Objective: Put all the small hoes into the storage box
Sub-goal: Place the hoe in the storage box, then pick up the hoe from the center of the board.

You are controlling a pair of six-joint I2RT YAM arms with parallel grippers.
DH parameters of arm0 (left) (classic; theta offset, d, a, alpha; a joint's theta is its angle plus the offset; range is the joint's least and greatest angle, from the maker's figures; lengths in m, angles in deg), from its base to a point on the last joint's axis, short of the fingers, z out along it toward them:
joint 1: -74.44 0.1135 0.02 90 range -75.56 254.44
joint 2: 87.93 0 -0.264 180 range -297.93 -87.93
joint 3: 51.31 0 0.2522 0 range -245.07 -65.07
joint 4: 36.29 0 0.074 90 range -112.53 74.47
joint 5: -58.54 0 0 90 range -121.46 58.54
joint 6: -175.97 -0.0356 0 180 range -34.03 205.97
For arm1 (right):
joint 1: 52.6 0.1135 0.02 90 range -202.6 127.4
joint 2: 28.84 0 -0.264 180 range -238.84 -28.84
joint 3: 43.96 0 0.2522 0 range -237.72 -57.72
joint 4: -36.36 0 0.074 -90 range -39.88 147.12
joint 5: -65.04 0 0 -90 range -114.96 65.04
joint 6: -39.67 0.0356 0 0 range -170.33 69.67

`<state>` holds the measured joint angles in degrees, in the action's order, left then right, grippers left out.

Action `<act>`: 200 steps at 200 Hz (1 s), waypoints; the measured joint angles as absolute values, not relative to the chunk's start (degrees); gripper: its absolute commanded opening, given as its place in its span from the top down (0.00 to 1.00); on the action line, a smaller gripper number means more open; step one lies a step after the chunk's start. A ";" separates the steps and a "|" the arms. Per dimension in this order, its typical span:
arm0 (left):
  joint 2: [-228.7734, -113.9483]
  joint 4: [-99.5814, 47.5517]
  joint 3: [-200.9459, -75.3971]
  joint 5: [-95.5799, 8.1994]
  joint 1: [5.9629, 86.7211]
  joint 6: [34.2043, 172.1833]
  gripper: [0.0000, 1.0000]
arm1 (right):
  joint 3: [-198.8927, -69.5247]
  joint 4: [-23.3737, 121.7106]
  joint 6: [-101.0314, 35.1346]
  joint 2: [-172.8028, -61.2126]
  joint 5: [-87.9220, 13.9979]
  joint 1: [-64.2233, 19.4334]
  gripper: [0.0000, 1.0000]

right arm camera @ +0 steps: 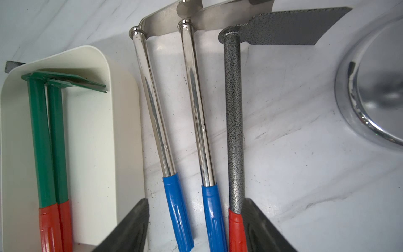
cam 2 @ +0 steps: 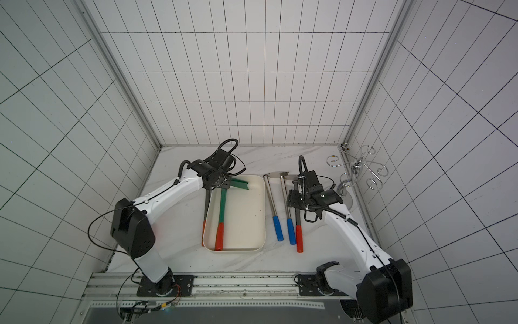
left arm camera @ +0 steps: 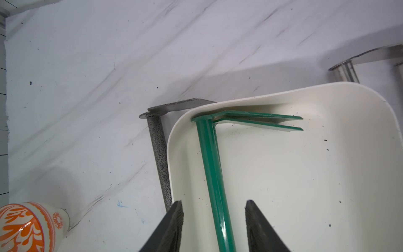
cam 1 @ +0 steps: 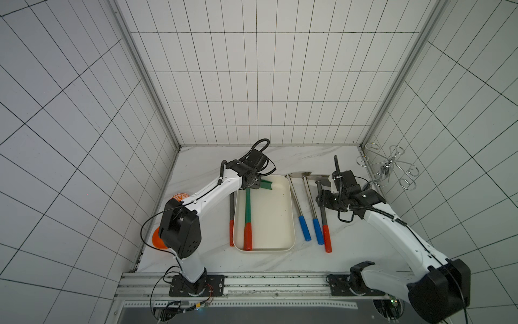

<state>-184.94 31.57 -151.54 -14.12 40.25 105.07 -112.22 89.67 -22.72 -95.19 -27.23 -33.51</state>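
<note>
A small hoe (cam 1: 247,207) (cam 2: 222,207) with a green shaft and a red grip lies inside the cream storage box (cam 1: 269,218) (cam 2: 246,218), along its left wall. Its blade is at the far end. My left gripper (cam 1: 251,183) (left arm camera: 214,203) is open above the far end of the shaft. In the left wrist view the green hoe (left arm camera: 211,163) runs between the fingers, touching neither. My right gripper (cam 1: 322,200) (right arm camera: 195,199) is open right of the box (right arm camera: 91,141), low over three more hoes; its right finger (right arm camera: 259,227) is beside the grey one (right arm camera: 234,131).
A grey hoe with a red grip (cam 1: 231,213) (left arm camera: 160,157) lies along the box's left outer side. Two chrome hoes with blue grips (cam 1: 297,207) (cam 1: 312,209) and a grey one (cam 1: 325,224) lie right of it. Orange-patterned vase (left arm camera: 24,227) front left; chrome wire rack (cam 1: 389,168) back right.
</note>
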 measured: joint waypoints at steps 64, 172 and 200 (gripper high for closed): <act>-172.77 31.62 -145.45 -12.98 40.68 104.52 0.51 | -112.26 91.48 -23.20 -93.86 -25.24 -33.51 0.35; -155.55 28.25 -127.92 -15.89 51.11 104.54 0.52 | -112.42 92.77 -25.03 -98.97 -21.78 -33.51 0.36; -155.61 26.15 -126.36 -17.51 53.64 103.91 0.51 | -113.46 92.82 -25.73 -103.60 -20.21 -33.53 0.36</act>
<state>-155.61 26.15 -126.36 -17.51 53.64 103.91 -113.46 92.82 -25.73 -103.60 -20.21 -33.53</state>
